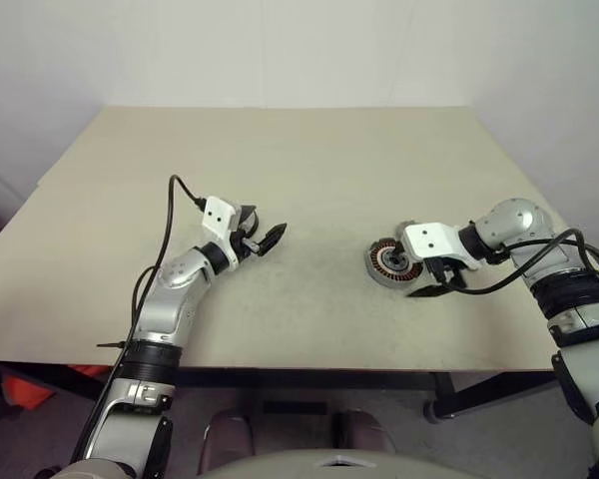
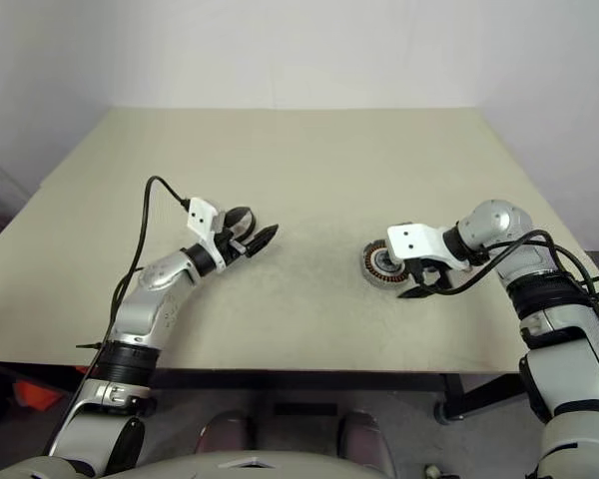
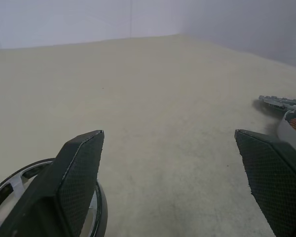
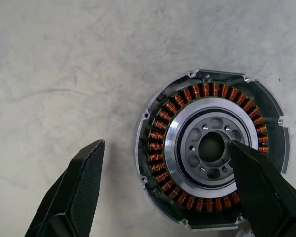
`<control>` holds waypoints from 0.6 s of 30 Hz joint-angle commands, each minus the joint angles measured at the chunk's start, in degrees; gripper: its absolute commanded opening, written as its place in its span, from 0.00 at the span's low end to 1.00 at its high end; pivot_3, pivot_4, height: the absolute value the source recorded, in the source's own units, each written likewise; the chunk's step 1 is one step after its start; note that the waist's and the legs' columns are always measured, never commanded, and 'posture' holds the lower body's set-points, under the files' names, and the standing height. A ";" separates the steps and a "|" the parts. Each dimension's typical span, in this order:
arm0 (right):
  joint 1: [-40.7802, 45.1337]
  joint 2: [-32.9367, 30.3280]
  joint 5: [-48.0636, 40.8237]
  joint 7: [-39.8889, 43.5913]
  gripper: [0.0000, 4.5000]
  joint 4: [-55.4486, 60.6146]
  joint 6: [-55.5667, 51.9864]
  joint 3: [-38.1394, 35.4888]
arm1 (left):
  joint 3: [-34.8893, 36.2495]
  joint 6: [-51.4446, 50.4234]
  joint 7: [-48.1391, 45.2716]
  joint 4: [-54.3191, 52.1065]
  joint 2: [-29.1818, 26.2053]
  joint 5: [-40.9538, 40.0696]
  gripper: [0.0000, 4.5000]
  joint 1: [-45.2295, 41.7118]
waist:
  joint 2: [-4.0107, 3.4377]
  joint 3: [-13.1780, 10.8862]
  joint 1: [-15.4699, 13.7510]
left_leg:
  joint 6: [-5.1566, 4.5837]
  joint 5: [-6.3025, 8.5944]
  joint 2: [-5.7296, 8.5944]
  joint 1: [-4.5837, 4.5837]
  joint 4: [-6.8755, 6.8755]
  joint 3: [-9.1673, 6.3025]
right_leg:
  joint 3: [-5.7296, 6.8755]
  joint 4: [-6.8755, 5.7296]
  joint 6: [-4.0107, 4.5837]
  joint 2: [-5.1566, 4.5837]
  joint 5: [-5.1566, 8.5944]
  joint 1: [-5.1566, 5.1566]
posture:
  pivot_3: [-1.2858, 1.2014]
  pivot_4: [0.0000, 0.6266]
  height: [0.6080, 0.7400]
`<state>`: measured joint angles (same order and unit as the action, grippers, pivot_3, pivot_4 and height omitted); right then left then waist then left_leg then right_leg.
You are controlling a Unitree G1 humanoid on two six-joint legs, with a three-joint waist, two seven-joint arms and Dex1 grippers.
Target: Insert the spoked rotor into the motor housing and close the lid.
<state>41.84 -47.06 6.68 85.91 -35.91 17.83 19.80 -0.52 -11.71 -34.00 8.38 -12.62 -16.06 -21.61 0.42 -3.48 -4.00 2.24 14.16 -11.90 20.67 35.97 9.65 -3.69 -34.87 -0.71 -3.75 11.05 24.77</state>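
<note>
The motor housing lies flat on the table, with its copper windings and dark centre facing up. My right gripper hangs open right over it, pointing down, one finger above the centre and the other above bare table beside the housing. My left gripper is open and level, aimed across the table toward its far edge. The spoked rotor lies just outside one left finger, not between the fingers. A flat grey round piece, apparently the lid, lies just beyond the housing.
The beige table is bare between the two grippers and toward its far edge. A white wall rises behind it. Black cables run along both forearms.
</note>
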 commanded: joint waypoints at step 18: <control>-0.20 1.15 2.27 -0.45 0.57 -1.68 -0.13 0.75 | 0.17 0.42 0.36 -2.83 -1.05 0.33 1.00 0.03 | 0.04 0.03 -0.18 | -0.08 -0.05 0.04 0.20 0.22 -0.15 | 0.79 -0.18 0.02 -0.51 0.00 -0.01 | 0.52 0.00 1.00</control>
<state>41.77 -46.02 8.04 85.18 -36.72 17.75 19.84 -0.51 -11.74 -33.64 8.10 -13.29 -15.67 -20.91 0.46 -3.45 -4.18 2.15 14.10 -11.88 20.90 36.19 9.50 -2.82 -35.05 -0.66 -4.29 11.06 24.75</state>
